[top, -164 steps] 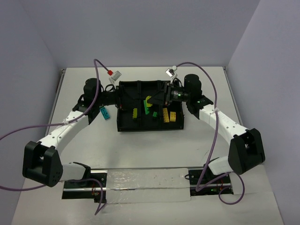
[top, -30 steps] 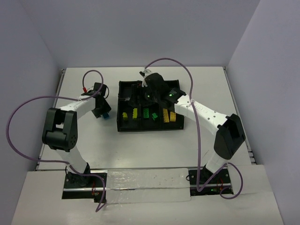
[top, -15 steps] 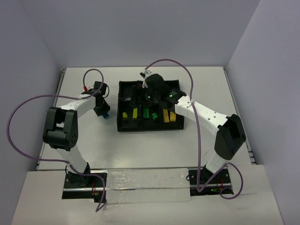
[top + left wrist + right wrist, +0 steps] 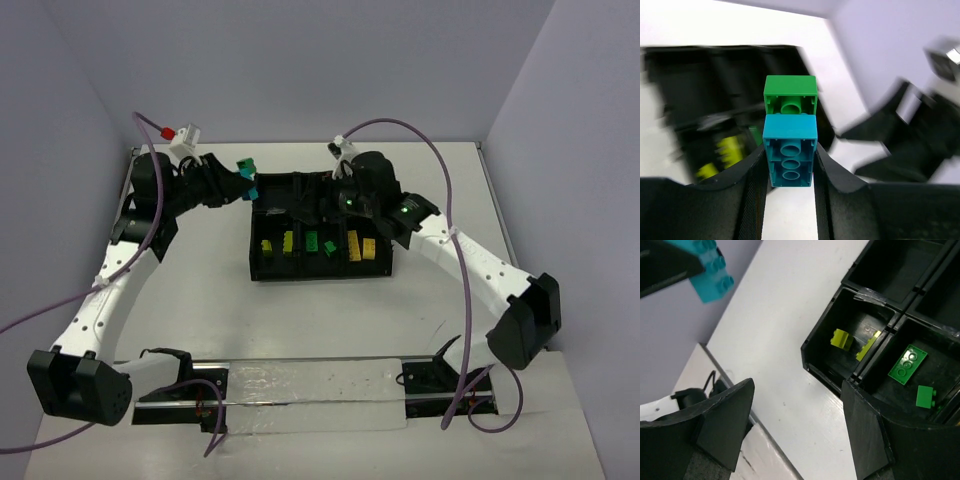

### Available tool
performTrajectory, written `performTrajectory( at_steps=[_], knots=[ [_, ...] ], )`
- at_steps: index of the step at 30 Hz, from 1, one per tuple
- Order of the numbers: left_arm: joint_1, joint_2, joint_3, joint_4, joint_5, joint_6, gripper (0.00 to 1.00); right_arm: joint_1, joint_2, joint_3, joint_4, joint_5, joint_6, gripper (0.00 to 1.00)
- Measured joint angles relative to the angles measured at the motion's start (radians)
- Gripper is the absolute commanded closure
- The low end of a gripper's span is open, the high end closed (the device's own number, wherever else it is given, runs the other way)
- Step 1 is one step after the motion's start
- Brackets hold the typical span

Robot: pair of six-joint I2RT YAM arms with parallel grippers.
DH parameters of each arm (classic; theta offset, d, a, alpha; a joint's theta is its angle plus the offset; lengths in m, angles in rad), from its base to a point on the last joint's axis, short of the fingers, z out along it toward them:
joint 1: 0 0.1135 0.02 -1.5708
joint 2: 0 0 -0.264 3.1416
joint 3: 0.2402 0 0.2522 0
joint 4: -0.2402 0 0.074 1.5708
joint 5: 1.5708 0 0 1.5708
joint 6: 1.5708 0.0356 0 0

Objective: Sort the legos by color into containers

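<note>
Left hand (image 4: 228,182) clenched on a teal-green cluster (image 4: 790,131), held aloft. Right hand (image 4: 796,426) released, empty, above the tray (image 4: 320,274); yellow bricks (image 4: 842,338) and green bricks (image 4: 907,364) lie below it in adjacent compartments.

Nothing here can be read from where I stand. The teal brick (image 4: 790,157) and the green brick (image 4: 790,95) stuck to it show plain plastic. The black tray (image 4: 300,273) carries no mark I can make out. The small white tag (image 4: 188,133) on the left arm's cable (with a red bit beside it) is too small to show any lettering.
</note>
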Motion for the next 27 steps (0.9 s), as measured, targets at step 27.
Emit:
performTrajectory(
  at_steps=[27],
  knots=[
    [-0.056,-0.005,-0.181,0.625,0.728,-0.282,1.0,-0.138,0.03,-0.057,0.552,-0.703,0.212,0.14]
  ],
)
